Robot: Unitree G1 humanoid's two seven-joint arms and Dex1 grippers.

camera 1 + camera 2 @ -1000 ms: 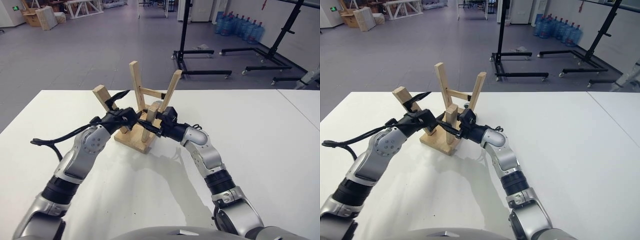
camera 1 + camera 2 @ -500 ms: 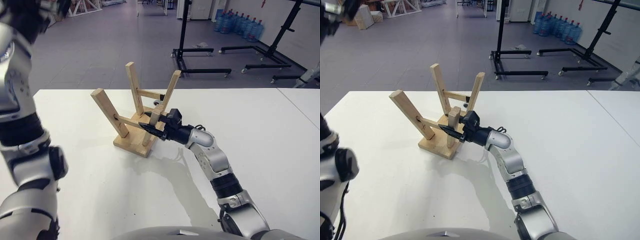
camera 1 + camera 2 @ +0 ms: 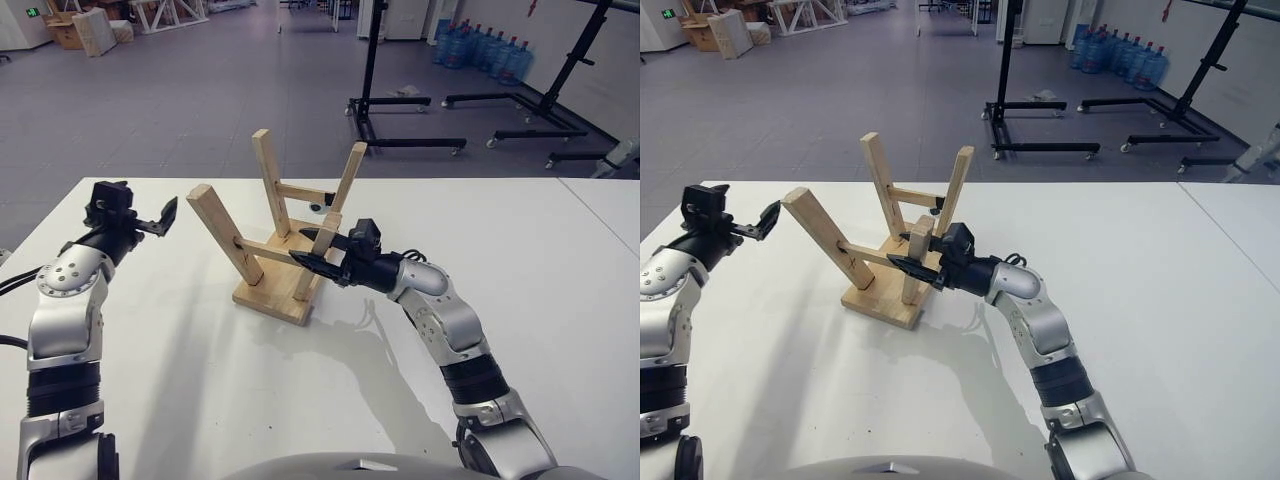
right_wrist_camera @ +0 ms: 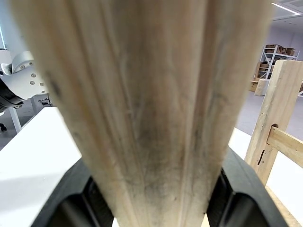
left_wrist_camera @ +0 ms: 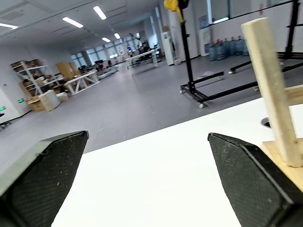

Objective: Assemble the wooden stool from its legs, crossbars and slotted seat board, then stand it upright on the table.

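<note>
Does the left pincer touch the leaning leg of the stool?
Apart. In the left eye view the open left pincer is beside the leaning leg, with bare table showing between them.

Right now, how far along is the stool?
Done: four legs, joined by two crossbars, stand on the seat board, upside down on the table. In hand: the right end effector grips the near leg; the left end effector is open, off to the side. Left: turn the stool upright.
</note>
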